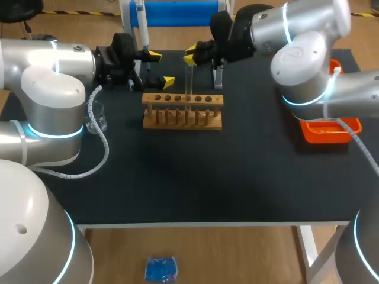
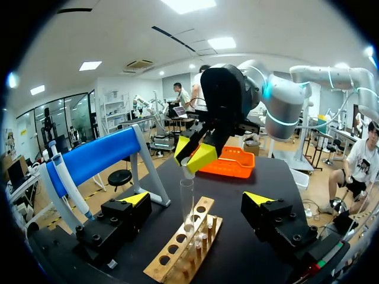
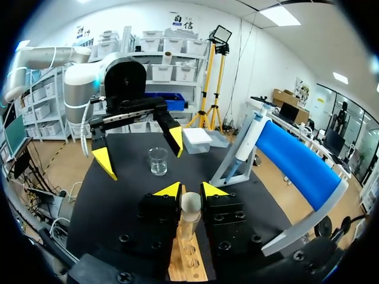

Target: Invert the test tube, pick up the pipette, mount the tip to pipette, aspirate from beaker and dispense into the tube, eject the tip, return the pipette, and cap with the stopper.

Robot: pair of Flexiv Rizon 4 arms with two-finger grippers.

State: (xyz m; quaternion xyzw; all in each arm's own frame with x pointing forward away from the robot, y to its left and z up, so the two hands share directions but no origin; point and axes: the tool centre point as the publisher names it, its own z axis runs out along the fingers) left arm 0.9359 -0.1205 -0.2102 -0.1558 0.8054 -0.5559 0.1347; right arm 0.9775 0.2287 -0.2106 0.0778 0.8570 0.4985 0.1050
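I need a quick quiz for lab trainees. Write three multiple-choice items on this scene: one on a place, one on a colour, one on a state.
1. Where does the test tube stand?
A. in the rack
B. in the beaker
C. flat on the table

2. What colour is the tray?
A. blue
B. orange
C. green

3. How is the left gripper?
A. shut on the pipette
B. shut on the stopper
C. open, holding nothing

Answers: 1 A, the tube's foot sits in a hole of the rack. 2 B, the tray's walls are plainly orange. 3 C, its two fingers stand wide apart and touch nothing.
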